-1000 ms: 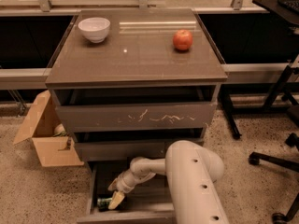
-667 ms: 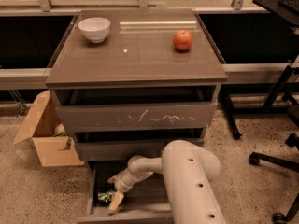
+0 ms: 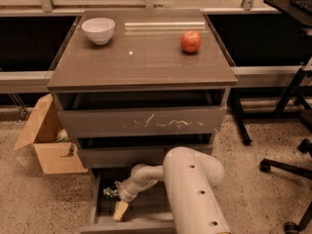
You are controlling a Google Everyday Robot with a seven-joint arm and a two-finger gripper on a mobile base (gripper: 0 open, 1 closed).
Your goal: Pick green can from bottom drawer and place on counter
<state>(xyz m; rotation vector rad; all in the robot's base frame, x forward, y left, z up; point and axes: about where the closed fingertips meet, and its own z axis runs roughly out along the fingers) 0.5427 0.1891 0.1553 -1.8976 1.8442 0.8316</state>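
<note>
Counter (image 3: pixel 141 62): grey-brown top, with white bowl (image 3: pixel 98 29), red apple (image 3: pixel 191 41).
Bottom drawer (image 3: pixel 127 225): grey-brown tray, dark green can (image 3: pixel 109 193) inside.
Gripper (image 3: pixel 117 203): beside can; open.

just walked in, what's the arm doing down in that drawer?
The robot's arm is reaching into the open bottom drawer, with the gripper right beside the green can at the drawer's left side. The can is not lifted out yet. The counter holds a white bowl and a red apple.
</note>
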